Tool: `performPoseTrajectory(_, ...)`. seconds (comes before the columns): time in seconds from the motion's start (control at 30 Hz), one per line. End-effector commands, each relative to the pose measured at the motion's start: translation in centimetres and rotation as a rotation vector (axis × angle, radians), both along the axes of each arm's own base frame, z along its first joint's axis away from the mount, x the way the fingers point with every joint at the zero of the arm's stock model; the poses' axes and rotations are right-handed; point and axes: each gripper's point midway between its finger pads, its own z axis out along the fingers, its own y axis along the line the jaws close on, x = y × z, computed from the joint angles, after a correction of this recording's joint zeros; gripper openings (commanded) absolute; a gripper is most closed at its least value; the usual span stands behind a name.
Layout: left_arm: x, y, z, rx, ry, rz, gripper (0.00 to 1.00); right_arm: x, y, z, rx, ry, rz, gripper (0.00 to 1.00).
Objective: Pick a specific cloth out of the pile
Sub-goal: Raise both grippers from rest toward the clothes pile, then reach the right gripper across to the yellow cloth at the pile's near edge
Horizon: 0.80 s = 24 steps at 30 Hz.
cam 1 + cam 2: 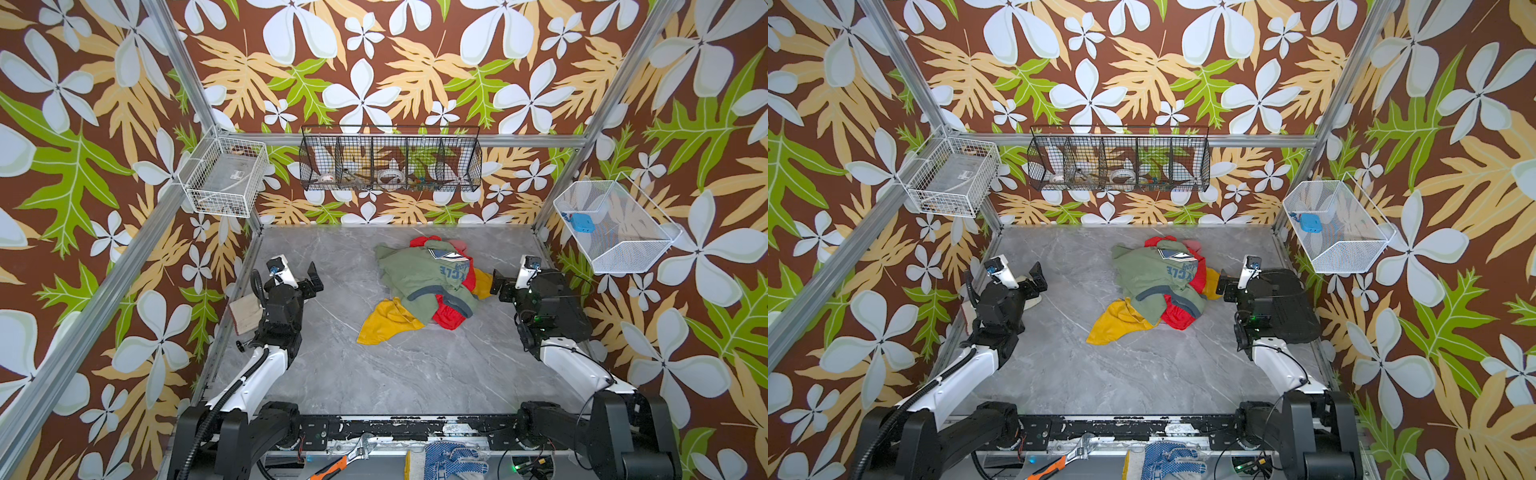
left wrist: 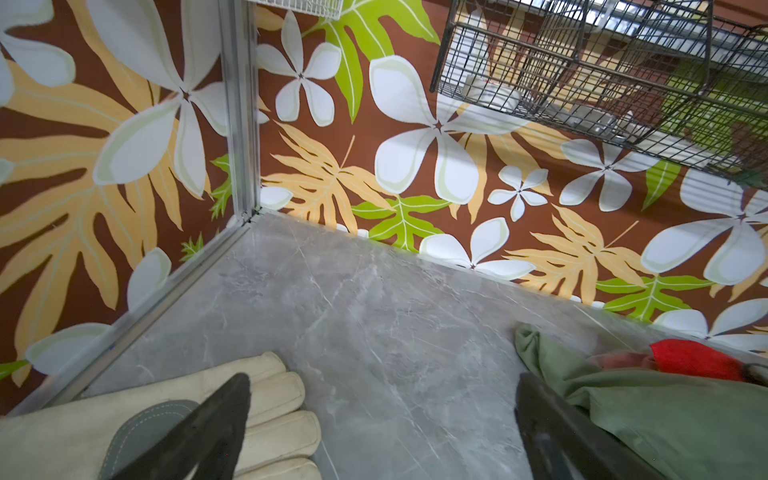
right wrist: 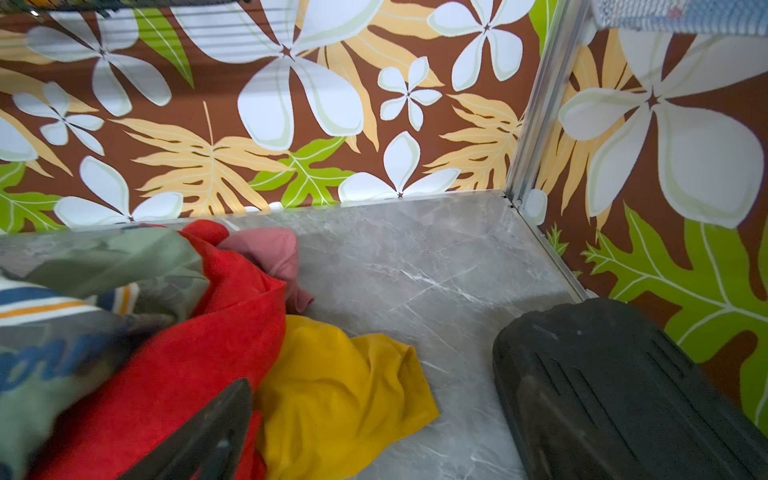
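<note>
On the table [image 1: 332,374]: pile [image 1: 419,270], yellow cloth [image 1: 384,324] under it | left tool [image 2: 382,380] spread, empty | right tool [image 3: 374,361] spread (beside cloth)

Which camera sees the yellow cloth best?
The top views. In both top views the yellow cloth shows two ends, poking from under the green shirt at the front and on the right side. The right wrist view shows only one yellow corner beside the red cloth. The left wrist view shows none of it.
</note>
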Motion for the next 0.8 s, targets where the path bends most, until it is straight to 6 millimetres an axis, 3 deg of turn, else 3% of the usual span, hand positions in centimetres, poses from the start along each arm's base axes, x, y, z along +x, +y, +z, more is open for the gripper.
performPoseTrajectory(0.0, -0.8, -1.3, -2.8, -0.060, 0.132, -0.052, 1.00, -0.8, 2.5, 0.6, 0.080, 0.050, 0.122, 0.95)
performPoseTrajectory(0.17, -1.8, -2.4, -3.6, -0.065, 0.141, -0.077, 1.00, -1.8, 6.8, 4.3, -0.011, 0.013, 0.202, 0.91)
performPoseTrajectory(0.37, -2.7, -2.4, -4.8, -0.076, 0.178, -0.060, 1.00, -4.5, 15.2, 6.8, -0.190, -0.020, 0.374, 0.89)
performPoseTrajectory(0.47, -3.0, -2.1, -5.7, -0.068, 0.219, -0.043, 1.00, -6.2, 20.2, 5.9, -0.360, 0.022, 0.479, 0.89)
performPoseTrajectory(0.6, -3.6, -2.0, -5.7, -0.071, 0.218, -0.046, 1.00, -8.7, 26.7, 3.2, -0.576, 0.093, 0.648, 0.86)
performPoseTrajectory(0.77, -4.4, -1.4, -5.4, -0.070, 0.202, -0.019, 1.00, -11.8, 33.2, -0.4, -0.716, 0.162, 0.865, 0.83)
